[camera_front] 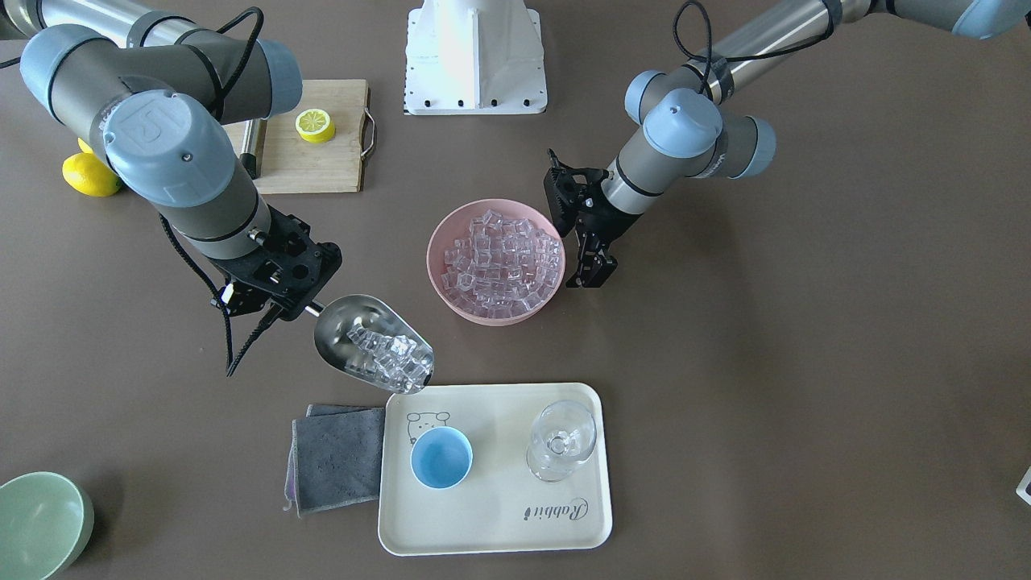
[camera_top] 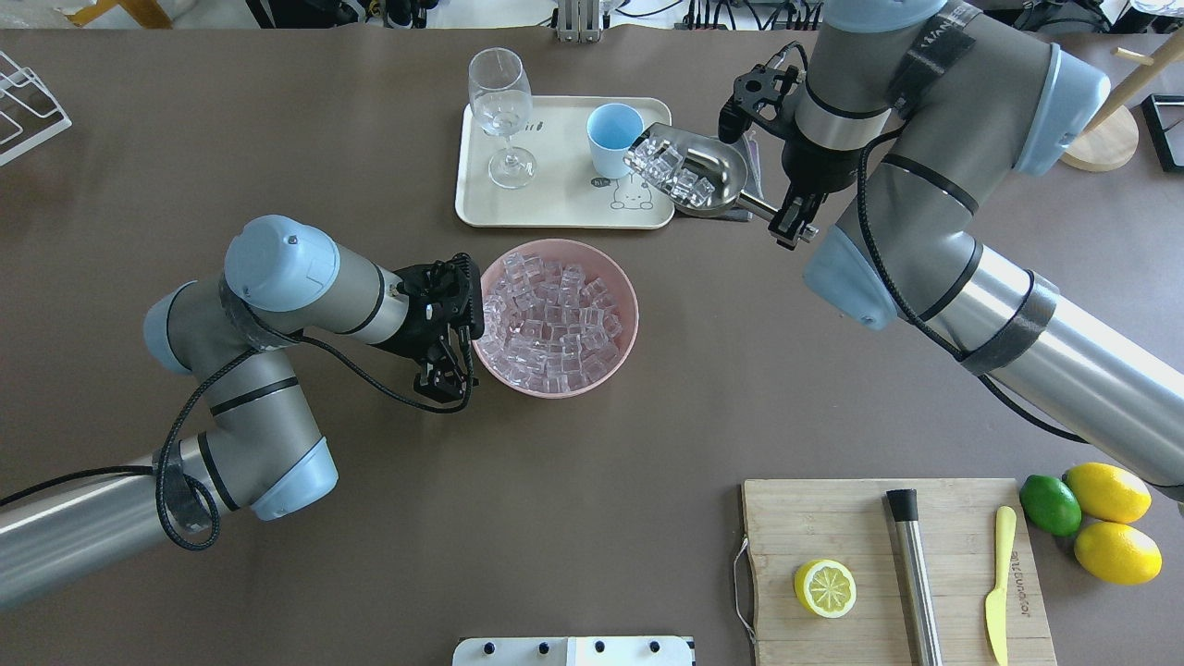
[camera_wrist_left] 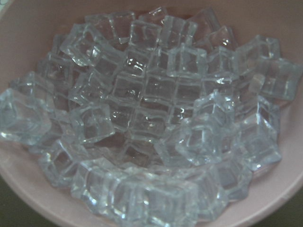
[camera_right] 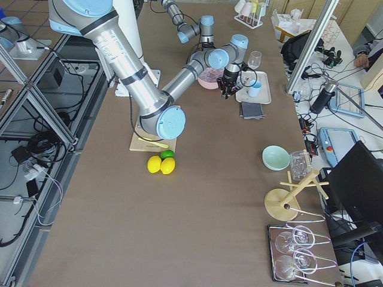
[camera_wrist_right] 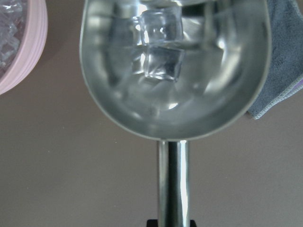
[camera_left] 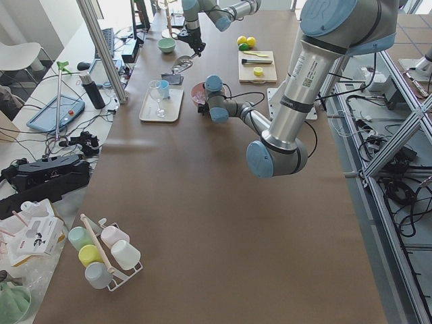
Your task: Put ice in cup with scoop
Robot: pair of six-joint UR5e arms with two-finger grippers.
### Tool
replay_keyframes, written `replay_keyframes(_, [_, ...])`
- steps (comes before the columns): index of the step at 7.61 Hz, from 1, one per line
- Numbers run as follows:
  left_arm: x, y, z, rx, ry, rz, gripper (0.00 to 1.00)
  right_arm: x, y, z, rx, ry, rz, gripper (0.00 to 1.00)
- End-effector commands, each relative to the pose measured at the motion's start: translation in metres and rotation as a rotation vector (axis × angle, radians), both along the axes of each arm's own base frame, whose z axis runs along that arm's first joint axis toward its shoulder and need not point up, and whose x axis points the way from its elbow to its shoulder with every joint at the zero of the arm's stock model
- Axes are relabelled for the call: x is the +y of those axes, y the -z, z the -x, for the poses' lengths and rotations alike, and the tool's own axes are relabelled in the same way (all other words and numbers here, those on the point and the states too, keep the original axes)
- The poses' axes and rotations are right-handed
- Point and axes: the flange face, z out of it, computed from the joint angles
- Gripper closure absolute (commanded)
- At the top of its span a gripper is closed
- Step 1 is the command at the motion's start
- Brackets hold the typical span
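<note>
The pour is in hand: the right pincer [camera_top: 791,220], clenched on the handle, holds the scoop [camera_top: 708,171] of ice [camera_top: 671,171] just beside the cup [camera_top: 614,139], so next its mouth must clear the cup's rim and tip; the left pincer [camera_top: 458,324] is open, well apart from the cup.

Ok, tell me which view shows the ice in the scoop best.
Exterior front-facing: the ice heaped in the scoop shows whole, unblocked. Overhead shows it smaller; right wrist only a few cubes, cropped; side views tiny; left wrist none.
</note>
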Motion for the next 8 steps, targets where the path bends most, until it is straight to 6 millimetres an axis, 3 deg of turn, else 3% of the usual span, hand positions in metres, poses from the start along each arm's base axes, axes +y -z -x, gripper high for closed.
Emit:
replay_keyframes(1, [0.011,0.005,0.026,0.016,0.001,-0.011,0.02,-0.035,0.004,0.000,0.006,-0.056,0.074,1.00])
replay_keyframes(2, [0.016,-0.002,0.053,-0.001,0.015,-0.003,0.02,-0.044,0.006,0.004,0.012,-0.059,0.078,1.00])
replay_keyframes(3, [0.021,0.015,0.073,-0.054,0.006,0.048,0.02,-0.051,0.011,0.006,0.015,-0.063,0.081,1.00])
replay_keyframes(4, [0.028,0.042,0.084,-0.108,-0.011,0.049,0.02,-0.061,0.014,0.013,0.027,-0.061,0.086,1.00])
replay_keyframes(5, [0.029,0.047,0.093,-0.159,-0.058,-0.034,0.02,-0.072,0.023,0.020,0.035,-0.059,0.091,1.00])
replay_keyframes(6, [0.017,0.043,0.109,-0.193,-0.037,-0.016,0.02,-0.074,0.023,0.021,0.052,-0.059,0.108,1.00])
replay_keyframes(8, [0.019,0.044,0.119,-0.227,-0.030,0.009,0.02,-0.087,0.032,0.026,0.110,-0.050,0.130,1.00])
